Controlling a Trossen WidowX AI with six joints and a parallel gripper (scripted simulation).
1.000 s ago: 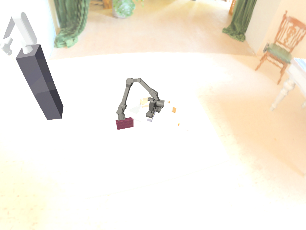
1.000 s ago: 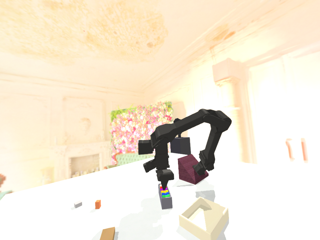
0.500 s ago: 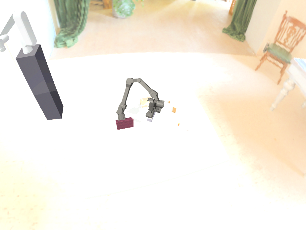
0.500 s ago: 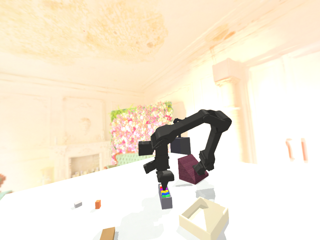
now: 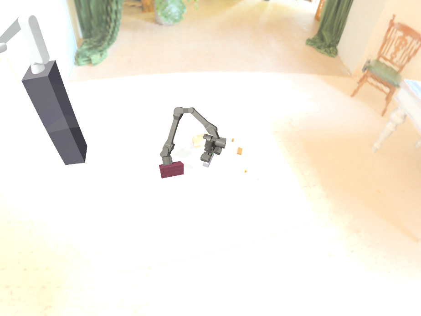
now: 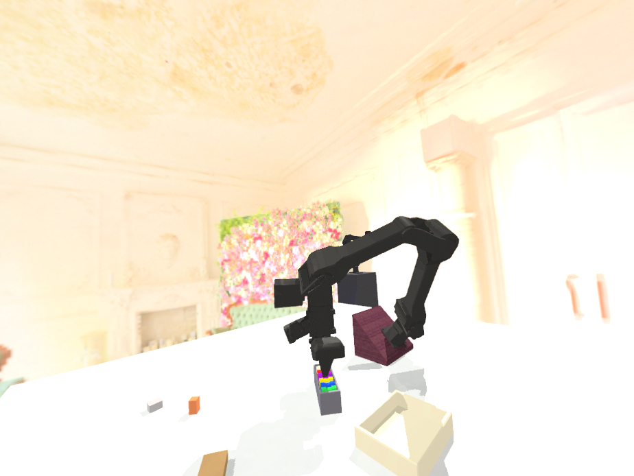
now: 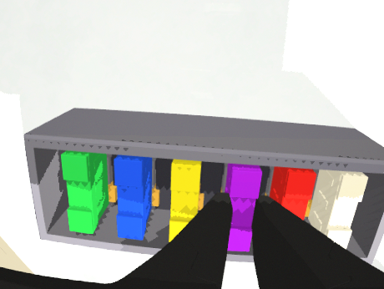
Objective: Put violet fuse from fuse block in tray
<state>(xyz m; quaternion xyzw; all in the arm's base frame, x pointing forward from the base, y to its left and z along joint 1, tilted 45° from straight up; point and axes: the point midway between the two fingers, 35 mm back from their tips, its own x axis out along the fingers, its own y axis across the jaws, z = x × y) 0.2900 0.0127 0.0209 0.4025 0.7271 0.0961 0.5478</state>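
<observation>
- my pincer (image 5: 211, 153) (image 6: 324, 375) (image 7: 240, 207) is clamped on the violet fuse (image 7: 243, 209), one finger on each side of it, and i see that fuse seated in the row inside the fuse block.
- below and around my fingertips is the grey fuse block (image 5: 206, 165) (image 6: 330, 402) (image 7: 200, 139), open-topped, its walls rising around the fuses.
- to one side of my pincer, the cream tray (image 5: 198, 141) (image 6: 386, 452) stands well apart from the block; i see no fuse in it.
- the gaps beside my fingers are narrow: the yellow fuse (image 7: 185, 179) on one side, the red fuse (image 7: 295, 185) on the other.
- between tray and block i have open table.
- i count six fuses: one violet, one yellow, one red, one blue (image 7: 133, 188), one green (image 7: 81, 192), one off-white (image 7: 348, 196).
- i count one block, one tray.
</observation>
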